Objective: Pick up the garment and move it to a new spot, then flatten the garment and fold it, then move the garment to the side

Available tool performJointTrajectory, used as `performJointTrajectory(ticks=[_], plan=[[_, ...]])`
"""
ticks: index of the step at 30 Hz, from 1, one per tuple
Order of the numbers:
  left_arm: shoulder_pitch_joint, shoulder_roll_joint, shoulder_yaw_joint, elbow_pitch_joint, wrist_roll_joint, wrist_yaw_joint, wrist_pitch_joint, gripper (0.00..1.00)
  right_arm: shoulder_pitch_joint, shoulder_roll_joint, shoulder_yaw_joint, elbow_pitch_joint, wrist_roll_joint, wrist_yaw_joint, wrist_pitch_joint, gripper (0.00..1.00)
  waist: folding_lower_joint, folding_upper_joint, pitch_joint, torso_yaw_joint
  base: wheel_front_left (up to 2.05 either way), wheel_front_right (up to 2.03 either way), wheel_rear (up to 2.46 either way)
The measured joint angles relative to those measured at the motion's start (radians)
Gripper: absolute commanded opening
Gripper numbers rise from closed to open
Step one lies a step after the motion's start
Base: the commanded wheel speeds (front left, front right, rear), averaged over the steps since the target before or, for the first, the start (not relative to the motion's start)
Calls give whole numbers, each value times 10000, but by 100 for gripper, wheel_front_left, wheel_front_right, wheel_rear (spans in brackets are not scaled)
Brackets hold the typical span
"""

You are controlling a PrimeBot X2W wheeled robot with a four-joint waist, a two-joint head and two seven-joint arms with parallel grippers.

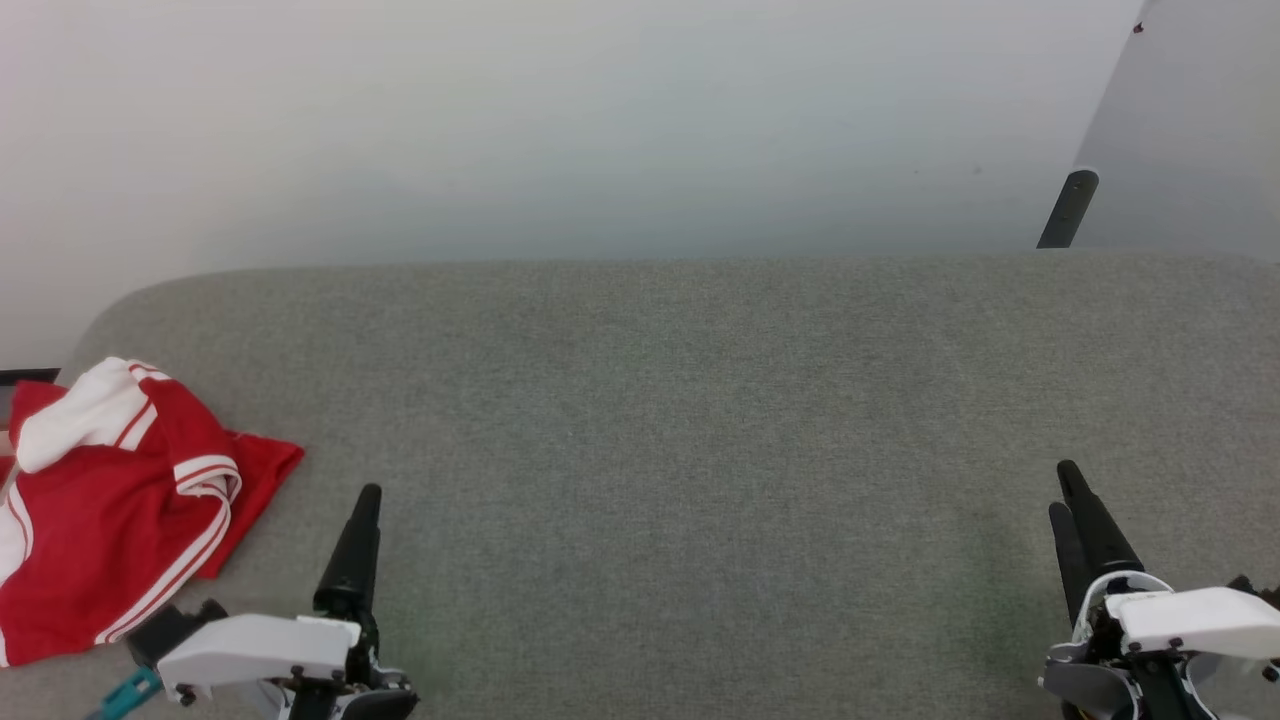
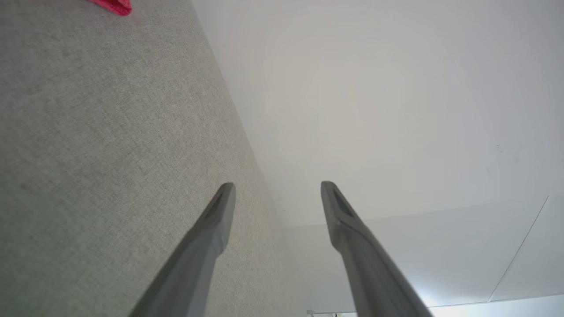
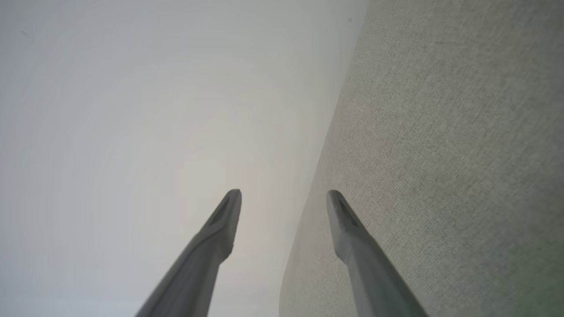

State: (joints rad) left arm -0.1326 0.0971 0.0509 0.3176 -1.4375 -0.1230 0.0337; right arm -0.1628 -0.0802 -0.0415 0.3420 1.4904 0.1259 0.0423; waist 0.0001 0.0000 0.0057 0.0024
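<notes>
- The garment [image 1: 120, 500], a red shirt with white sleeves and red-and-white striped trim, lies crumpled in a heap at the far left edge of the grey fabric-covered tabletop [image 1: 700, 400]. No lettering shows among the folds.
- The left gripper [image 2: 277, 187] is near the heap on its right side, not touching it. Its jaws are spread wide and hold nothing. A red corner of cloth shows at the top of the left wrist view.
- The right gripper [image 3: 284, 193] is well apart, on the right side, jaws likewise wide with nothing between them.
- A broad stretch of grey tabletop lies between the two grippers.
- The first step, picking the garment up, seems not yet begun.
- The next move likely calls for the left gripper to swing left, come down on a raised fold, close, and carry the cloth toward the middle.
</notes>
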Motion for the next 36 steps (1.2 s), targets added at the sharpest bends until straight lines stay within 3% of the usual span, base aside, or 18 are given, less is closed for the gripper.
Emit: performJointTrajectory(ticks=[7, 21, 36], plan=[[-199, 171, -173, 17, 1379, 125, -255, 100, -402, -249, 454, 357, -978, 0, -337, 100, 0, 0, -3, 13, 0, 0, 0], [-515, 593, -669, 253, 4523, 366, -813, 100, -1193, -604, 1049, 1028, -4504, 0, -884, 100, 0, 1, -4, 11, 0, 0, 0], [-818, 834, -957, 309, 6665, 472, -1260, 100, -1675, -727, 1195, 1480, -7079, 2, -1354, 100, 0, 0, 11, 19, 0, 0, 0]])
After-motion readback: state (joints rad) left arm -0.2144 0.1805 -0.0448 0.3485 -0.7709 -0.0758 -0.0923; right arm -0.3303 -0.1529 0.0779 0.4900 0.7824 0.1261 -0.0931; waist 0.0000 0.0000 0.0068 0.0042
